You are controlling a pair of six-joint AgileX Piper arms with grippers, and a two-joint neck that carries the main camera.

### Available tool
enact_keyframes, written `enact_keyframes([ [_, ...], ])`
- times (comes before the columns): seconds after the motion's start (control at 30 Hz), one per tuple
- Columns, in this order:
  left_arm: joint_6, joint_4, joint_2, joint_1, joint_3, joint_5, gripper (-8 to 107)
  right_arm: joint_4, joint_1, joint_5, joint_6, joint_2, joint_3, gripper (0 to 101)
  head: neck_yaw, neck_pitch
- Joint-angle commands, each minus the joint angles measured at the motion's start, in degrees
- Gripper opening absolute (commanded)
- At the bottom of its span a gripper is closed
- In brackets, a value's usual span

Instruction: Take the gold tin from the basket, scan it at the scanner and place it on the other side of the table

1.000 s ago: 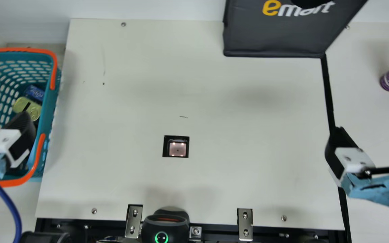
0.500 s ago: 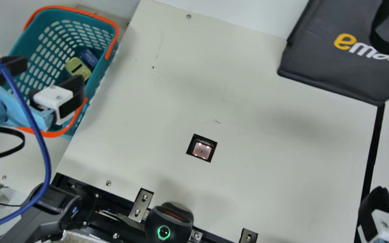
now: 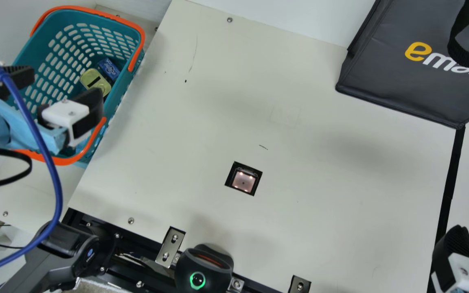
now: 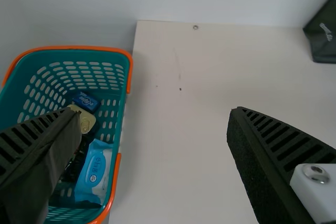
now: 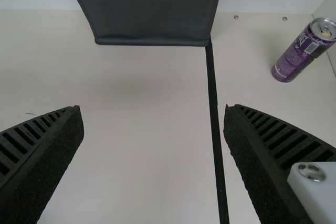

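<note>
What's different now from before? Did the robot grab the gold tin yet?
No, nothing was grabbed or let go. The neck camera turned, so its picture tilted, but no thing visibly moved. The gold tin still lies in the basket beside the blue box, and the left gripper stays open.

Gold tin: we're seeing it lying in the basket.
Basket: it's standing, teal, at ten o'clock.
Scanner: it's glowing pink near the middle.
</note>
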Motion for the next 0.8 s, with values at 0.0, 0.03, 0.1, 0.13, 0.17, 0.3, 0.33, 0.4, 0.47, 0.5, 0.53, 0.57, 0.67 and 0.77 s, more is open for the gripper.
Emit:
enact_keyframes([
  [0.0, -1.41, 0.61, 0.56, 1.75, 0.05, -0.68, 90, 0.00, 0.00, 0.00, 0.00, 0.00, 0.00, 95, 0.14, -1.66],
  [0.03, -2.14, 0.98, 0.95, 2.66, 0.07, -1.06, 90, 0.00, 0.00, 0.00, 0.00, 0.00, 0.00, 95, 0.14, -1.66],
  [0.1, -3.53, 1.57, 1.78, 4.73, 0.12, -1.82, 90, 0.00, 0.00, 0.00, 0.00, 0.00, 0.00, 95, 0.14, -1.66],
  [0.13, -4.16, 1.82, 2.28, 5.89, 0.12, -2.24, 90, 0.00, 0.00, 0.00, 0.00, 0.00, 0.00, 95, 0.14, -1.66],
  [0.17, -4.78, 2.03, 2.77, 7.06, 0.15, -2.65, 90, 0.00, 0.00, 0.00, 0.00, 0.00, 0.00, 95, 0.14, -1.66],
  [0.3, -6.37, 1.99, 5.08, 12.19, 0.17, -4.17, 90, 0.00, 0.00, 0.00, 0.00, 0.00, 0.00, 95, 0.14, -1.66],
  [0.33, -6.46, 1.73, 5.74, 13.60, 0.16, -4.54, 90, 0.00, 0.00, 0.00, 0.00, 0.00, 0.00, 95, 0.14, -1.66],
  [0.4, -6.28, 1.02, 7.16, 16.56, 0.18, -5.31, 90, 0.00, 0.00, 0.00, 0.00, 0.00, 0.00, 95, 0.14, -1.66],
  [0.47, -5.37, -0.14, 8.80, 19.76, 0.16, -6.11, 90, 0.00, 0.00, 0.00, 0.00, 0.00, 0.00, 95, 0.14, -1.66],
  [0.5, -4.80, -0.75, 9.62, 21.29, 0.16, -6.48, 90, 0.00, 0.00, 0.00, 0.00, 0.00, 0.00, 95, 0.14, -1.66],
  [0.53, -3.92, -1.55, 10.54, 23.00, 0.13, -6.88, 90, 0.00, 0.00, 0.00, 0.00, 0.00, 0.00, 95, 0.14, -1.66],
  [0.57, -3.03, -2.34, 11.53, 24.63, 0.07, -7.28, 90, 0.00, 0.00, 0.00, 0.00, 0.00, 0.00, 95, 0.14, -1.66],
  [0.67, -0.28, -4.52, 14.66, 29.00, -0.22, -8.22, 90, 0.00, 0.00, 0.00, 0.00, 0.00, 0.00, 95, 0.14, -1.66],
  [0.77, 2.90, -6.64, 18.05, 33.05, -0.72, -8.82, 90, 0.00, 0.00, 0.00, 0.00, 0.00, 0.00, 95, 0.14, -1.66],
])
